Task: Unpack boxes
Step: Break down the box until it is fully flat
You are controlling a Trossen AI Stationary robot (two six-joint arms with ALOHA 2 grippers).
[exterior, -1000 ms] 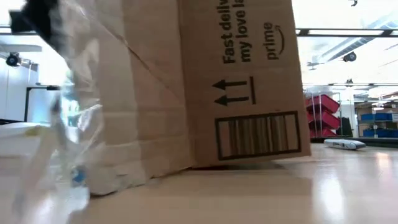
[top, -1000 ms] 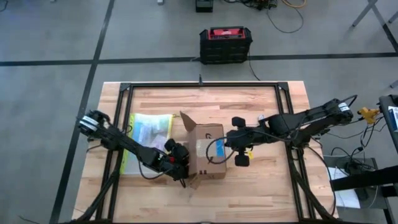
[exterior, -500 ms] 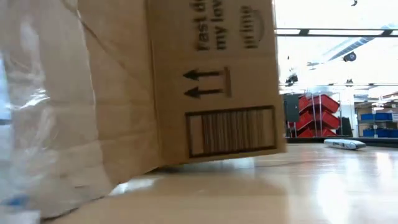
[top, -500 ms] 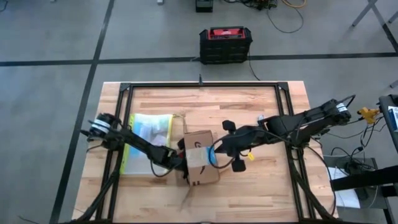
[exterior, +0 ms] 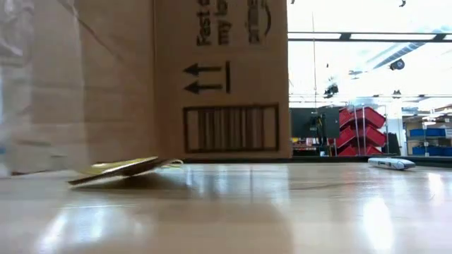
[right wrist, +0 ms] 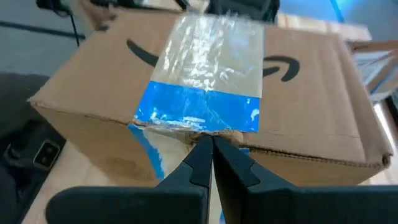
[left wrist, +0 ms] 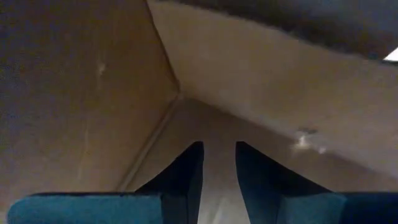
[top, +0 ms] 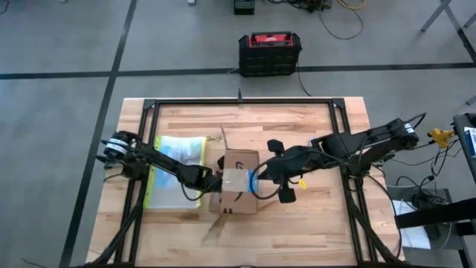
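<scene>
We find the box (top: 239,181) near the middle of the table (top: 297,134), caught between our two claws. The left gripper (left wrist: 217,163) reaches inside it through its open side, with cardboard walls all around the fingers. The right gripper (right wrist: 211,149) presses against the opposite, taped end of the box. Behind the left gripper, beside its arm, lies the plastic pouch (top: 177,160). Beyond the table's far edge, on the floor, stands a case (top: 270,53).
</scene>
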